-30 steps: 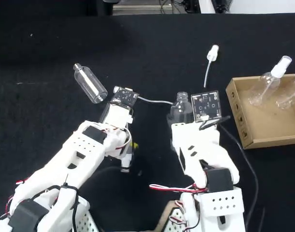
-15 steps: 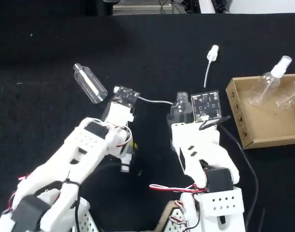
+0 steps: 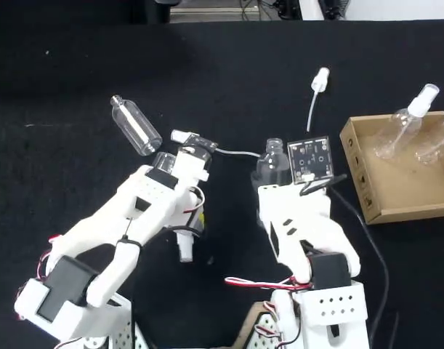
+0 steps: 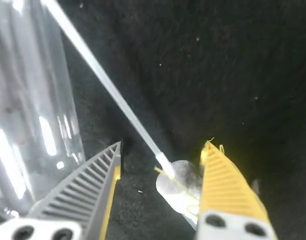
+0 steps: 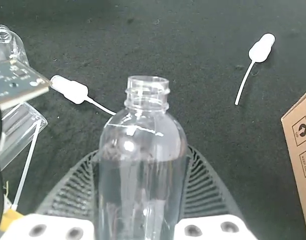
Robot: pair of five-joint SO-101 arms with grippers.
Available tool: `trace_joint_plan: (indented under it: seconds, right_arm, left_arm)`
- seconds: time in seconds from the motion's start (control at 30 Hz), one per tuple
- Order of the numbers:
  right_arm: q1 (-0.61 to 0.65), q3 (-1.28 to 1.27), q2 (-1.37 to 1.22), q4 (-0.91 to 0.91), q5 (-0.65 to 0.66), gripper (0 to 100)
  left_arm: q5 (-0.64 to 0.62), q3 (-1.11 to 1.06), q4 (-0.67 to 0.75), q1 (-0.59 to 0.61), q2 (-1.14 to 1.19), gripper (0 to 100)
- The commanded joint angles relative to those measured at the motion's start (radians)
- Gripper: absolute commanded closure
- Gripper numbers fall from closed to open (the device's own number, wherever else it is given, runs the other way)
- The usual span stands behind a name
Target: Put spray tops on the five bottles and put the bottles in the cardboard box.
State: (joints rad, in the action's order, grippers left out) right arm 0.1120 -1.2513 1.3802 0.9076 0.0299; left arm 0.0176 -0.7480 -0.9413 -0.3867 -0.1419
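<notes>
Clear, uncapped bottle (image 5: pixel 141 165) stands upright, clamped by the right gripper (image 5: pixel 142 155), at 9 o'clock from the cardboard box (image 3: pixel 354 169). Left gripper (image 4: pixel 163 146) gapes, 1 white spray top (image 4: pixel 179 186) between its jaws.

The table (image 3: pixel 62 73) wears black cloth; cables (image 3: pixel 254 7) lie on pale floor (image 3: pixel 207 14) behind.

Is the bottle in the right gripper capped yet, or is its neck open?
Open. The bottle, held upright in the right gripper, shows a bare threaded neck with nothing fitted on it.
</notes>
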Motion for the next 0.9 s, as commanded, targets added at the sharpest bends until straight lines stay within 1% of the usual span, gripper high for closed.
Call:
trace_joint_plan:
  seconds: [0.0,0.17,0.33,0.53,0.8,0.87]
  right_arm:
    - [-0.015,0.015,0.012,-0.023,-0.006,98.8]
    - [-0.015,0.015,0.012,-0.023,-0.006,98.8]
    - [-0.015,0.015,0.012,-0.023,-0.006,98.7]
    - [-0.015,0.015,0.012,-0.023,-0.006,98.7]
    - [-0.02,0.015,0.012,-0.021,-0.006,98.7]
    - [-0.02,0.015,0.012,-0.021,-0.006,98.7]
  left_arm:
    - [0.057,0.051,-0.014,-0.012,0.008,77]
    - [0.064,0.064,-0.02,-0.007,0.026,77]
    - [0.124,0.111,-0.084,-0.007,0.074,77]
    - [0.118,0.154,-0.089,-0.004,0.147,77]
    - [0.126,0.145,-0.094,-0.001,0.143,77]
    - [0.167,0.145,-0.107,-0.002,0.144,77]
